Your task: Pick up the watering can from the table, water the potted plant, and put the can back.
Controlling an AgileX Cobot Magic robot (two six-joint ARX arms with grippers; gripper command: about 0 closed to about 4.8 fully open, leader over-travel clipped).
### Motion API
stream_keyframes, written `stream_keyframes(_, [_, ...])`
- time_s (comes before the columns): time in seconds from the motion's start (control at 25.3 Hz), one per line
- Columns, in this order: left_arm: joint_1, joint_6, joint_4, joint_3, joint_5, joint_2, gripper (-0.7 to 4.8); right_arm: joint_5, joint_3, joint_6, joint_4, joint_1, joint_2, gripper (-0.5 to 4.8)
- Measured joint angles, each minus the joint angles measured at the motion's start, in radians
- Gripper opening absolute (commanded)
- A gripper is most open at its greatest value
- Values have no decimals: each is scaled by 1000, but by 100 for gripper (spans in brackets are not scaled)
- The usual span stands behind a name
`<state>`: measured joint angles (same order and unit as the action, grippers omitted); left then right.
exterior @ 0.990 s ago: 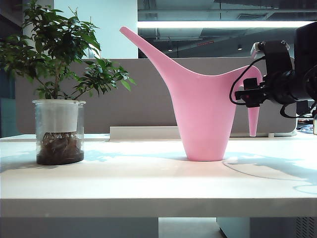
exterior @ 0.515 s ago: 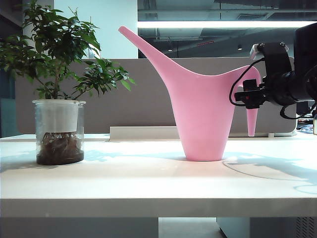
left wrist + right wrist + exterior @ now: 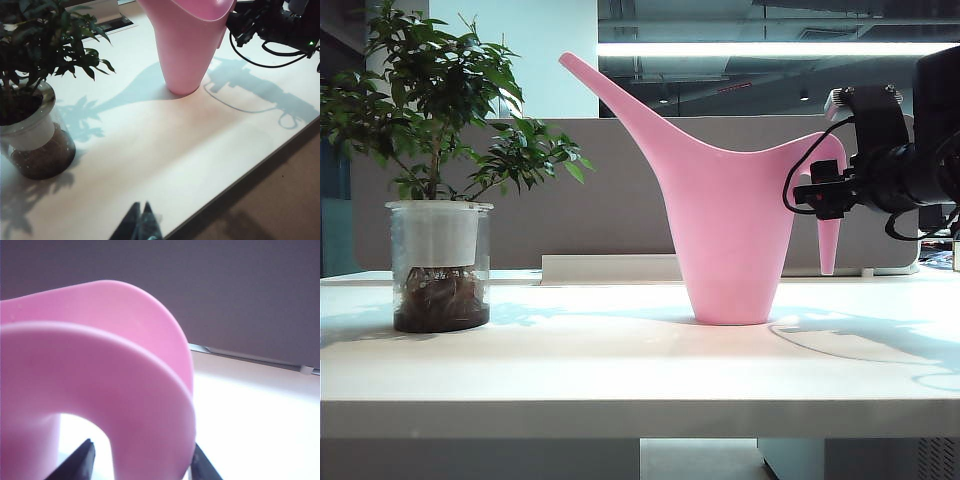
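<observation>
My right tool (image 3: 142, 460) straddles the handle of the watering can (image 3: 730, 230), which stands on the desk (image 3: 620, 370) beside the plant (image 3: 435, 180); grip unclear. Lifting loosely could swing it. Left tool (image 3: 141, 222), pinched together, idles.

pink watering can (image 3: 730, 230); white table (image 3: 620, 360); dark green potted plant (image 3: 435, 110); black right tool (image 3: 817, 195).
</observation>
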<state>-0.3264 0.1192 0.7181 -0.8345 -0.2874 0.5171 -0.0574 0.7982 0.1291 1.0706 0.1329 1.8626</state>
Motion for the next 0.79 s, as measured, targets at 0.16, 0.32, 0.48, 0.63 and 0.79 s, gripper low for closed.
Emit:
stream_keyframes(0.16, [0,0,0,0,0,0,3,-3,0,0,0,-3,0,252])
stream_keyframes(0.32, [0,0,0,0,0,0,3,-8,25,0,-13,-12,21,252])
stream_keyframes(0.48, [0,0,0,0,0,0,3,-8,25,0,-14,-12,22,252])
stream_keyframes(0.63, [0,0,0,0,0,0,3,-8,26,0,-14,-12,22,166])
stream_keyframes(0.79, [0,0,0,0,0,0,3,-16,35,-7,-13,-12,22,137])
